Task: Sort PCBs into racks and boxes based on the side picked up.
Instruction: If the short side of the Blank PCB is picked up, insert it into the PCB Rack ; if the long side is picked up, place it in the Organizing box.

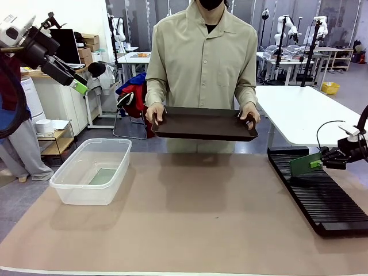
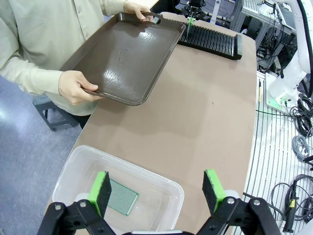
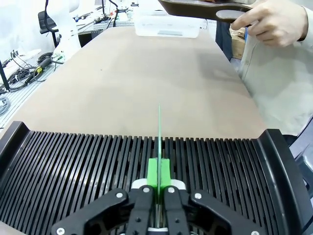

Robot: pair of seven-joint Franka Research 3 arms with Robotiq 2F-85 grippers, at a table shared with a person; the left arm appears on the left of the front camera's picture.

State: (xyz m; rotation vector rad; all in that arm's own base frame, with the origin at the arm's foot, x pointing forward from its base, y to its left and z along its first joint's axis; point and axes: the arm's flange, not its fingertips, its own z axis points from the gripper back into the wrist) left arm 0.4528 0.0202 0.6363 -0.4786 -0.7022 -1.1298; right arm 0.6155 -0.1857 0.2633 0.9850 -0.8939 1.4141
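Observation:
My right gripper (image 3: 159,172) is shut on a green PCB (image 3: 159,132) held on edge, upright over the slots of the black rack (image 3: 73,166). From the front, this PCB (image 1: 303,164) and the right gripper (image 1: 319,163) sit above the far end of the rack (image 1: 322,198) at the right. The other PCB (image 2: 122,197) lies flat in the clear box (image 2: 73,164), straight below my open left gripper (image 2: 156,192). In the front view the left gripper (image 1: 79,87) hangs high at the left, above the box (image 1: 75,190) and the PCB (image 1: 104,176) in it.
A person at the far side holds a dark brown tray (image 1: 204,124) with both hands above the table's far edge. The tray (image 2: 124,56) looks bare. Brown table surface (image 1: 195,213) stretches between box and rack.

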